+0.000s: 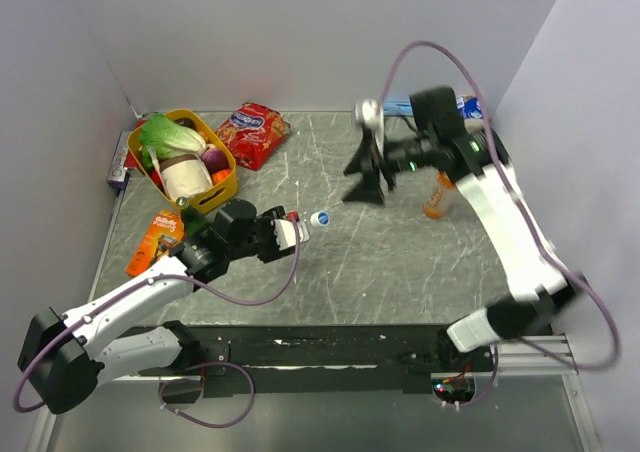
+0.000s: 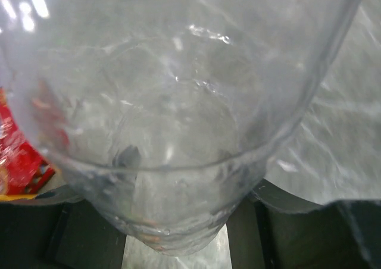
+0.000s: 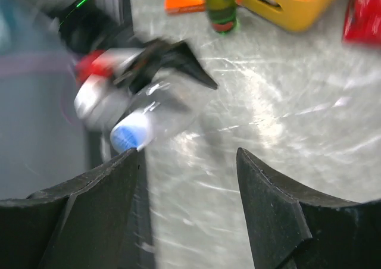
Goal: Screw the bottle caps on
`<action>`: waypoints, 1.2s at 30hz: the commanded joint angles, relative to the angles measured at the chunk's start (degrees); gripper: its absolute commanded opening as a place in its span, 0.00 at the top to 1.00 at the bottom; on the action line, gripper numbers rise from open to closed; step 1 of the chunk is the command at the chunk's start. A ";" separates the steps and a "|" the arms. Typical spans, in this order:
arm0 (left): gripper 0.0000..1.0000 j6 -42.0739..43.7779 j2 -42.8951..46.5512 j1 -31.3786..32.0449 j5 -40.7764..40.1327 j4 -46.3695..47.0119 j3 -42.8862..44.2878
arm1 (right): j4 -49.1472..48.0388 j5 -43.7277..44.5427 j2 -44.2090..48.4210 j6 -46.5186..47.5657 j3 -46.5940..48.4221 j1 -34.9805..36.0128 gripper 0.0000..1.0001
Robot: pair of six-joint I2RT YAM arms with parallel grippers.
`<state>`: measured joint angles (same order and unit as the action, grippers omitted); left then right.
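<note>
My left gripper (image 1: pixel 292 231) is clamped on a clear bottle (image 2: pixel 178 132) held sideways, with the blue cap (image 1: pixel 320 218) at its mouth pointing to 3 o'clock. My right gripper (image 3: pixel 187 156) hangs spread and empty. The orange drink bottle (image 1: pixel 437 197) stands at its 3 o'clock.

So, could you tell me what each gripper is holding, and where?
Left gripper clamps the clear bottle around its body; right gripper is open and empty.
</note>
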<state>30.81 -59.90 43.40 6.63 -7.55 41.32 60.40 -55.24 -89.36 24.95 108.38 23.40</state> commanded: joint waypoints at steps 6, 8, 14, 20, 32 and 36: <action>0.99 16.65 -4.96 -5.69 23.33 -22.33 12.64 | -6.60 12.96 27.02 51.25 -27.50 16.75 0.26; 0.99 17.79 -5.05 -5.69 24.30 -23.56 13.43 | -8.80 16.03 27.84 51.78 -29.97 19.92 0.26; 0.99 18.06 -4.79 -5.69 25.71 -25.23 14.31 | -10.74 17.80 25.21 48.62 -27.87 22.48 0.28; 0.99 17.71 -5.49 -5.52 26.15 -25.58 15.72 | -11.19 16.66 23.98 49.84 -27.35 23.71 0.31; 0.99 17.44 -5.14 -5.08 25.45 -23.56 15.46 | -10.66 14.46 20.20 47.21 -23.56 25.20 0.52; 0.99 16.05 -4.70 -4.73 23.27 -21.29 14.84 | -11.61 14.90 18.44 43.18 -22.07 25.47 0.68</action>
<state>47.35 -65.30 38.02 30.04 -32.75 54.96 51.27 -39.00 -69.54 72.58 83.00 48.05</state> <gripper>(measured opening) 0.582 0.399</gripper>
